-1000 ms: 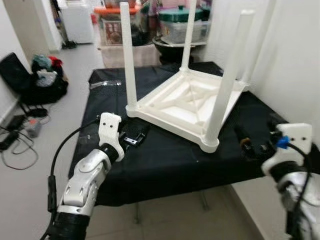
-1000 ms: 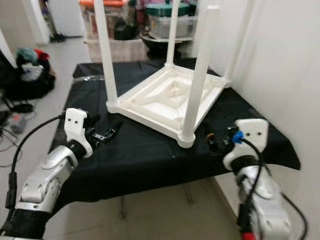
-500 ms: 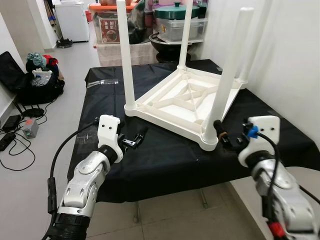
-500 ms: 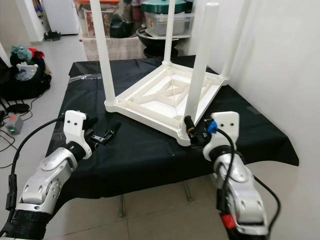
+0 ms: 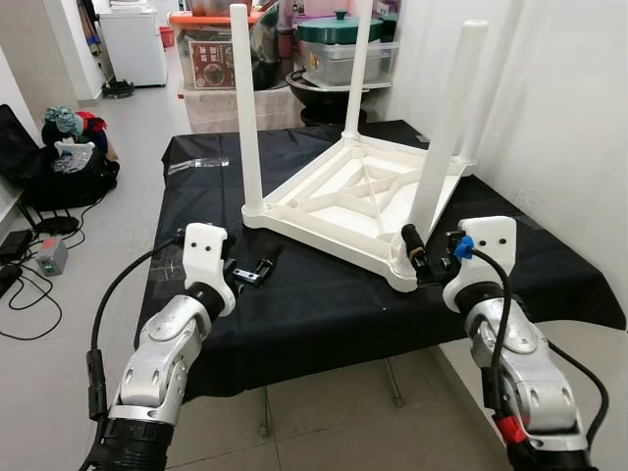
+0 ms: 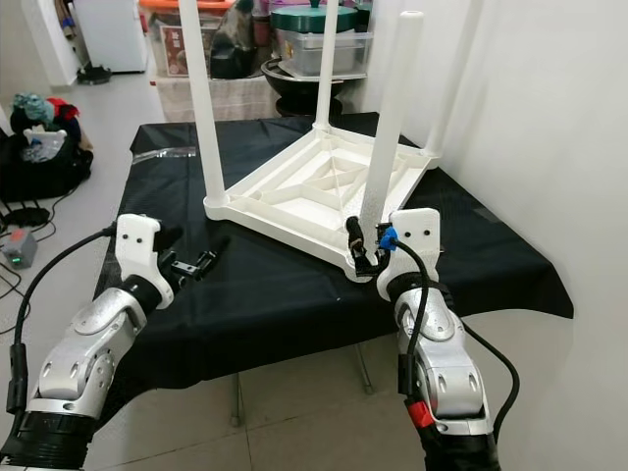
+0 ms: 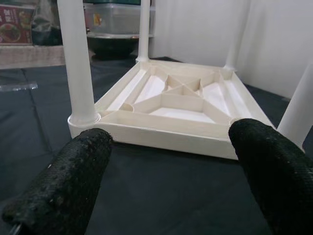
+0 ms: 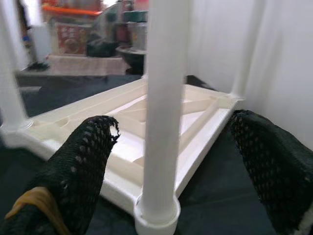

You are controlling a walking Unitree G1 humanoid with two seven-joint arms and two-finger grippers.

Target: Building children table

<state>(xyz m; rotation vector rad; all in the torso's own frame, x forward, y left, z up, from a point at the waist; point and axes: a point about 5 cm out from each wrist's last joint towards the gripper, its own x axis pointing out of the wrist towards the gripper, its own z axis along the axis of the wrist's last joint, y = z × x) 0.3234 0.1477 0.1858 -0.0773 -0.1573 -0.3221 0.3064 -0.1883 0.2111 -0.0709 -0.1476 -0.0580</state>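
1. A white table (image 5: 363, 201) lies upside down on a black cloth (image 5: 324, 304) that covers a low stand, its four legs pointing up.
2. The table sits toward the far right of the cloth, close to the white wall (image 5: 569, 128) on the right.
3. The near leg (image 5: 444, 128) rises from the table's near corner; the left leg (image 5: 245, 108) stands at the left corner.
4. The right gripper (image 5: 420, 263) is at the foot of the near leg, just above the cloth.
5. Its fingers (image 8: 83, 166) are spread wide, one on each side of the near leg (image 8: 164, 98), not touching it.
6. The left gripper (image 5: 253, 272) hovers low over the cloth, near and left of the table's left corner, apart from it.
7. Its fingers (image 7: 68, 181) are also spread apart and hold nothing; between them the wrist view looks at the table's ribbed underside (image 7: 181, 95).
8. Beyond the cloth, at the far side, stand storage boxes (image 5: 221, 54) and a lidded pot (image 5: 339, 27).
9. On the floor at far left lie a dark bag (image 5: 59, 172) with clothes on it and some cables (image 5: 25, 294).
10. A strip of clear plastic (image 5: 201, 164) lies on the cloth's far left part.
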